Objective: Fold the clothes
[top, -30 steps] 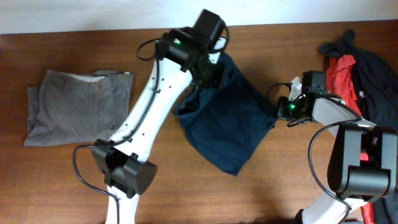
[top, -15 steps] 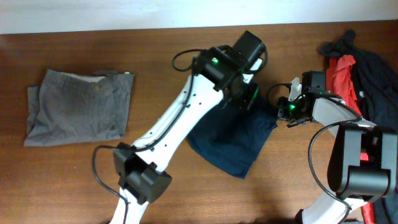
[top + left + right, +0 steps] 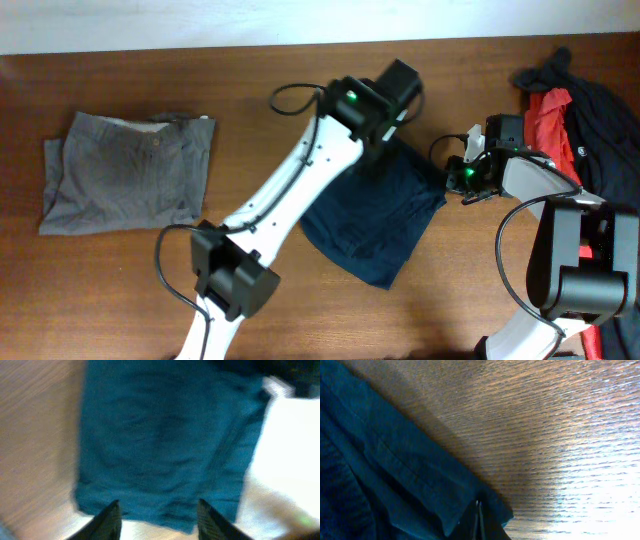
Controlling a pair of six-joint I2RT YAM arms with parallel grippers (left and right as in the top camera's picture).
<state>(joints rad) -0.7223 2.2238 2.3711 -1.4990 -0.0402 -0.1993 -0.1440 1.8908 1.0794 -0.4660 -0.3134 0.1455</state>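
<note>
A navy piece lies flat mid-bench, the left pincer hanging over it with jaws spread and empty, the right pincer pressed together pinching its right corner, grey shorts well apart at left.

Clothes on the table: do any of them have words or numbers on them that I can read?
None: no word, number or sign can be read in any view.
navy blue piece: plain, no print shows.
grey shorts: plain, no print shows.
red shirt and black garment, bunched together: any print is too small to read.
</note>
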